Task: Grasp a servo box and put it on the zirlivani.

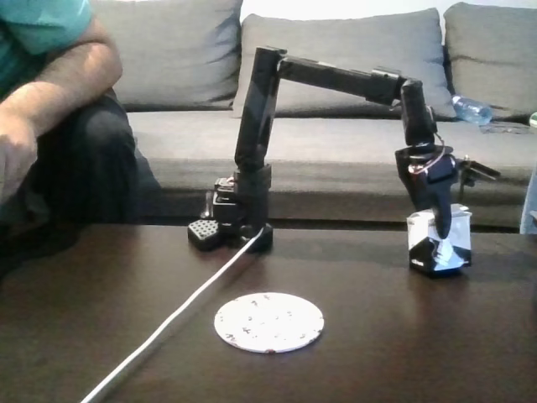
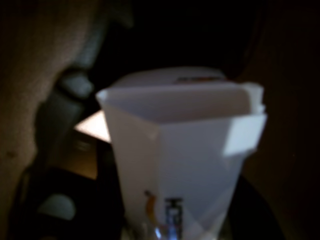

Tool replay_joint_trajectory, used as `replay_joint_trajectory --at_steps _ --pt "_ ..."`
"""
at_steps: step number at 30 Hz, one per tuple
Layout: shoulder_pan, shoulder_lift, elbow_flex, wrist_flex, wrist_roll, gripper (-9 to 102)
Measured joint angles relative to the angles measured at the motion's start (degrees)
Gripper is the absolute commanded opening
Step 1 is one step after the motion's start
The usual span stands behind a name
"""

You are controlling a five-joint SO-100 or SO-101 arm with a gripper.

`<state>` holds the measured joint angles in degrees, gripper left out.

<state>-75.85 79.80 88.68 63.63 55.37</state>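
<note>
Tabletop (image 1: pixel 101 285): hand (image 1: pixel 445 243) closed around servo box (image 1: pixel 422 243).

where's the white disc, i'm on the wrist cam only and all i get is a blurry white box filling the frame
Observer: In the fixed view the zirlivani lies flat on the dark table, nearer the camera and left of the servo box.
Operator: is the box off the table
Observer: No, its base sits on the table, right of the arm's base.
Operator: gripper on it?
Observer: The gripper is down over the box, one dark finger across its front face; I cannot tell whether it is clamped.
</note>
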Motion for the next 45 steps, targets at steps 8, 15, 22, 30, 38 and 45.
replay_joint_trajectory --at_steps 8,15,22,30,38,45 --pt "0.0 0.0 -0.18 -0.09 -0.35 6" --pt "0.97 1.76 -4.22 6.42 -3.6 6" --pt "6.94 9.93 -6.24 15.91 -8.53 7" --pt "18.63 22.41 -6.24 24.08 -16.88 7" --pt "32.52 33.22 -0.88 26.72 -27.51 7" --pt "45.53 41.22 7.29 25.93 -36.04 7"
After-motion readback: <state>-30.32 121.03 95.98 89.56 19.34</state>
